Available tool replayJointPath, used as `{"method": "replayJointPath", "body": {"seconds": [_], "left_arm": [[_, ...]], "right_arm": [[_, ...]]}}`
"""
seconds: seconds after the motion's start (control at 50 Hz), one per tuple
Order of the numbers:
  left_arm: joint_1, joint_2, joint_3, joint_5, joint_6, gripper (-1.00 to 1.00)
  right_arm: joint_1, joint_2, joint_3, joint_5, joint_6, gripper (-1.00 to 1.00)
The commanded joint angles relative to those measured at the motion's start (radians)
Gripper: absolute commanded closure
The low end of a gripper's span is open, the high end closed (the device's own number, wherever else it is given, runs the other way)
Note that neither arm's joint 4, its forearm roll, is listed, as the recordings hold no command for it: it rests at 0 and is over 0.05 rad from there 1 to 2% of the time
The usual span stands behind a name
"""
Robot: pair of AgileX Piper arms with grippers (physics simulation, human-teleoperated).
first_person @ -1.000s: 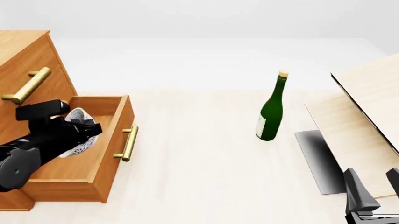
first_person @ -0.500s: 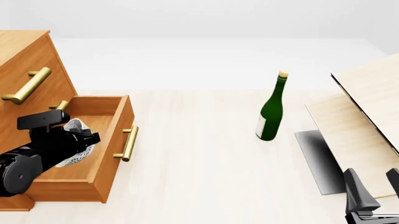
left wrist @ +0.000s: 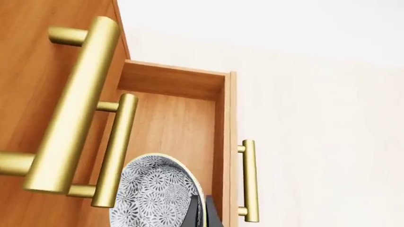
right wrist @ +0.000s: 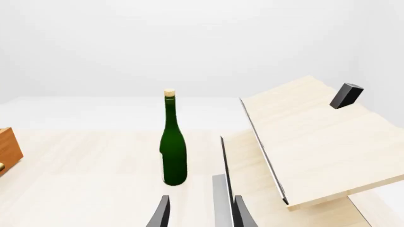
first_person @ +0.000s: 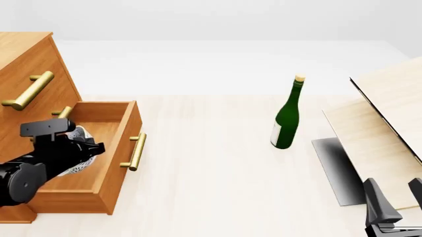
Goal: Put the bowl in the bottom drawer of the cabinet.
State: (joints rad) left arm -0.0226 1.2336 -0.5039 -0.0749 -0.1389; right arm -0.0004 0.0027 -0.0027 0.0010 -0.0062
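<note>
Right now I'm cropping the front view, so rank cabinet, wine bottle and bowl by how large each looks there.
1. cabinet, largest, partly out of frame
2. green wine bottle
3. bowl, smallest, though the left gripper hides much of it

Bowl [first_person: 78,148] inside bottom drawer [first_person: 115,148], bottle [first_person: 287,118] right of centre.

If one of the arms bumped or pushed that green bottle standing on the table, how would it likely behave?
The green bottle stands upright, tall and narrow on a small base, so a push near its neck would probably tip it. Once down, its round body would likely roll across the table. It looks like smooth glass, so probably rigid, somewhat slippery for fingers, and possibly breakable.
</note>
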Motion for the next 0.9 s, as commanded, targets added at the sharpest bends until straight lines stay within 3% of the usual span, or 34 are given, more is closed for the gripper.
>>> {"method": "replayJointPath", "body": {"seconds": [0.02,0.9], "left_arm": [[0.002,0.017,-0.001,-0.019,0.011,1.00],[0.075,0.099,0.034,-0.113,0.060,1.00]], "right_arm": [[0.000,0.000,0.000,0.000,0.000,-1.00],[0.000,0.000,0.000,0.000,0.000,-1.00]]}}
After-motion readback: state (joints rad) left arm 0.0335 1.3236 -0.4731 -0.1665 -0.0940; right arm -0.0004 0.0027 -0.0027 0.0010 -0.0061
